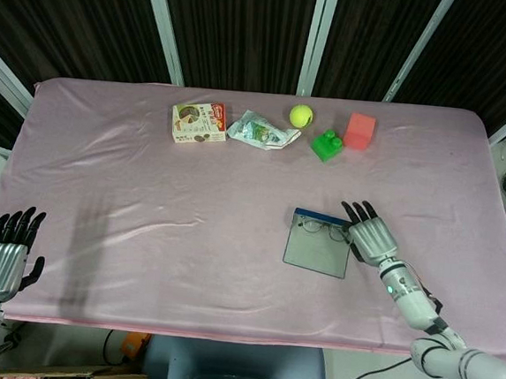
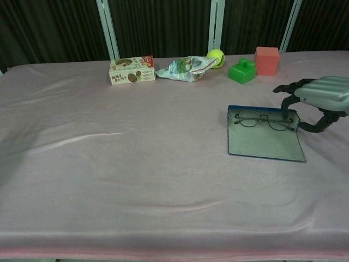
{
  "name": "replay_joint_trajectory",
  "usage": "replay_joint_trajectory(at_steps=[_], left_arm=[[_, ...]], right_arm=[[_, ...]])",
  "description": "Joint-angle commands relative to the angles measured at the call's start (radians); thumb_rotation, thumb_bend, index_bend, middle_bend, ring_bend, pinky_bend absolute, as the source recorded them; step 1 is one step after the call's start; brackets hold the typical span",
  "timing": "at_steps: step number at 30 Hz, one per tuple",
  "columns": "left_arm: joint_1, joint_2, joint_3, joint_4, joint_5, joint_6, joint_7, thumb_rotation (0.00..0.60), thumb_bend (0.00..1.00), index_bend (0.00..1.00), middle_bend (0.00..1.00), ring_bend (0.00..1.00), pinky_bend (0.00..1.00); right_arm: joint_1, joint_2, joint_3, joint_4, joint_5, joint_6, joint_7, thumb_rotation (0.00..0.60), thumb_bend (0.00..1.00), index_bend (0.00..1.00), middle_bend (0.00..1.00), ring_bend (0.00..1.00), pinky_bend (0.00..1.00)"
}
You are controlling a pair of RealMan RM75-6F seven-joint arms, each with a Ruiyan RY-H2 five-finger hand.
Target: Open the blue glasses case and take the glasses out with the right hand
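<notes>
With the blue glasses case (image 2: 265, 137) already lying open on the pink tablecloth (image 1: 146, 198), I judge the first half done; lifting the glasses out is what remains. The case sits just to the left of my right hand (image 1: 370, 233), lid flat toward me, and the glasses (image 2: 263, 120) rest along its far blue edge, close to the fingertips. My right hand is at the case's right end, palm down, fingers curved over that end and holding nothing, the forearm running back toward the table's near right corner. My left hand (image 1: 3, 255) hangs off the near left corner, fingers spread, idle.
</notes>
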Motion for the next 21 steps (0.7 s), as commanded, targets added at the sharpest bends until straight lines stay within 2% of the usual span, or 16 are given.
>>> replay_joint_trajectory(at_steps=[1,5,9,14,17,21], left_arm=[[0.000,0.001,0.000,0.000,0.000,0.000,-0.002,0.600,0.41,0.00,0.00,0.00,0.05],[0.002,0.003,-0.002,0.000,-0.003,0.004,-0.008,0.600,0.41,0.00,0.00,0.00,0.05],[0.004,0.007,-0.002,-0.002,0.000,0.008,-0.015,0.600,0.41,0.00,0.00,0.00,0.05],[0.005,0.011,0.000,-0.003,0.003,0.007,-0.022,0.600,0.41,0.00,0.00,0.00,0.05],[0.004,0.012,-0.001,-0.002,0.001,0.003,-0.024,0.600,0.41,0.00,0.00,0.00,0.05],[0.003,0.011,0.000,-0.003,0.000,0.003,-0.021,0.600,0.41,0.00,0.00,0.00,0.05]], right_arm=[[0.037,-0.047,0.043,0.044,0.047,-0.040,-0.046,0.600,0.58,0.48,0.06,0.03,0.00],[0.062,-0.081,0.072,0.067,0.068,-0.051,-0.073,0.600,0.58,0.48,0.06,0.03,0.00],[0.050,-0.067,0.066,0.030,0.044,-0.021,-0.068,0.600,0.58,0.48,0.06,0.03,0.00],[0.012,-0.011,0.054,-0.036,-0.018,0.053,-0.008,0.600,0.55,0.49,0.06,0.03,0.00],[0.002,0.007,0.068,-0.045,-0.037,0.083,0.048,0.600,0.54,0.51,0.07,0.03,0.00],[0.020,-0.005,0.101,-0.018,-0.020,0.066,0.076,0.600,0.54,0.52,0.07,0.03,0.00]])
